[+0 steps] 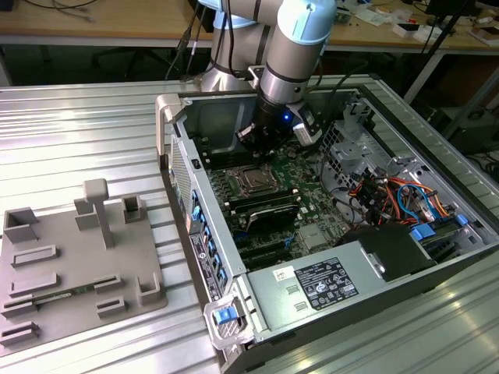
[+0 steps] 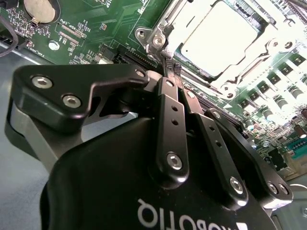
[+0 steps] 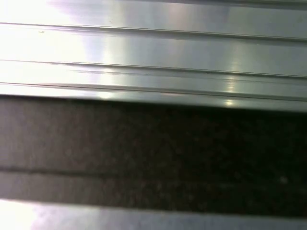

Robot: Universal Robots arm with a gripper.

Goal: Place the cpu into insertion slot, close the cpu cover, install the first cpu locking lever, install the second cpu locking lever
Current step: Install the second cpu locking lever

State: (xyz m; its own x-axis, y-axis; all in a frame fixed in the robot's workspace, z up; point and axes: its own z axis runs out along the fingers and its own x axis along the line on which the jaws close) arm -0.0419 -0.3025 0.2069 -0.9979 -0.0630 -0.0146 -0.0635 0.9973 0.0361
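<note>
The cpu (image 2: 218, 38) lies flat in the insertion slot (image 1: 253, 181) on the green motherboard, its pale metal top facing up. The silver cpu cover (image 2: 165, 25) is folded down around it as a frame. My gripper (image 2: 169, 67) is shut, its two black fingers (image 2: 172, 120) pressed together with nothing visible between them. The tips sit right at the socket frame's corner, beside a screw there. In the exterior view the gripper (image 1: 249, 142) hangs inside the open computer case just behind the socket. I cannot make out how the locking levers stand.
Long black memory slots (image 1: 269, 210) lie in front of the socket. Case walls (image 1: 179, 167) enclose the board; a power supply (image 1: 327, 284) and cable bundles (image 1: 390, 195) fill the exterior view's right. A grey fixture plate (image 1: 70, 265) rests on the ribbed metal table (image 3: 153, 52).
</note>
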